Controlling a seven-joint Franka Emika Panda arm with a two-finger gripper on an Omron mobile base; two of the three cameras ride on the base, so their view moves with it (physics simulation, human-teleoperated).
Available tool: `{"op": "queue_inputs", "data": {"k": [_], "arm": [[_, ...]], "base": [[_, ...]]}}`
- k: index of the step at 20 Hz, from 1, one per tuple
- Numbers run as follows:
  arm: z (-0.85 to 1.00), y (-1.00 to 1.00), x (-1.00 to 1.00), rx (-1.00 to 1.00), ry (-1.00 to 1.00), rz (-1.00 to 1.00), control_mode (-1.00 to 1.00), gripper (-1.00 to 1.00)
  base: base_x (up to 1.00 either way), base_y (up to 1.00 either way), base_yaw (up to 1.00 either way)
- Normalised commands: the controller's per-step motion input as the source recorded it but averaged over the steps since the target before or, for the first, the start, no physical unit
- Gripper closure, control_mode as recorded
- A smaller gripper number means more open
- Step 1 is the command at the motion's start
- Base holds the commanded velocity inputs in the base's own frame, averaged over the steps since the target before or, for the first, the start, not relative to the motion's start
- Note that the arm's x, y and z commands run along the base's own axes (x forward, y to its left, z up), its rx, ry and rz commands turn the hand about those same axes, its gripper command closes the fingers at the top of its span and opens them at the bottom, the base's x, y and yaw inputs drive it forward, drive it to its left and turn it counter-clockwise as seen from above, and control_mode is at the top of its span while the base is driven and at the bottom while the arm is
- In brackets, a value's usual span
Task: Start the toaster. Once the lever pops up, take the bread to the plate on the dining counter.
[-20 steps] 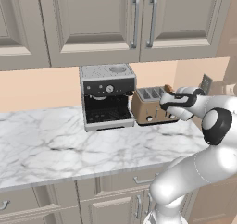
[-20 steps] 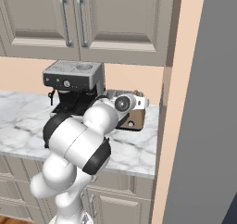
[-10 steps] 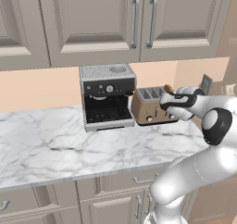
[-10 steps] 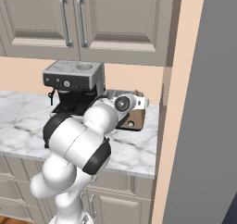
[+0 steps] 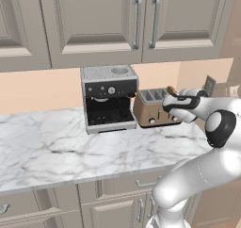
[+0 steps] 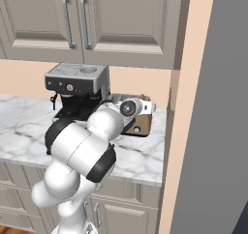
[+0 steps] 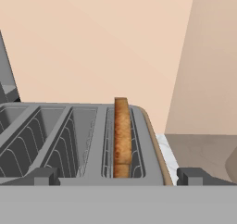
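Left base view: beige panelled wall cabinets (image 5: 117,20) hang over the white grey-veined marble worktop (image 5: 56,147), where a black-and-silver coffee machine (image 5: 109,97) stands just left of the small bronze-brown toaster with a silver slotted top (image 5: 153,108). My white arm reaches over the toaster's right end, and my pincer (image 7: 118,176) hovers there with its two dark tips spread wide apart, gripping nothing. Between them in the hand view, the small brown-crusted slice of bread (image 7: 122,136) stands upright in the rightmost slot, its top edge above the rim.
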Motion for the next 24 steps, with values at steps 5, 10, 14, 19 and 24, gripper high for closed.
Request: {"op": "queue_inputs", "data": {"k": [5,10,14,19,24], "arm": [[0.00,0.00,0.02,0.00,0.00,0.00,-1.00,-1.00],[0.00,-0.02,0.08,0.00,0.00,0.00,-1.00,-1.00],[0.00,-0.03,0.14,0.01,0.00,0.00,-1.00,-1.00],[-0.07,-0.02,0.08,0.01,0.01,0.00,-1.00,-1.00],[-0.15,-0.02,0.01,0.03,0.05,0.00,-1.00,-1.00]], "base": [[0.00,0.00,0.00],[0.00,0.00,0.00],[0.00,0.00,0.00],[0.00,0.00,0.00],[0.00,0.00,0.00]]}}
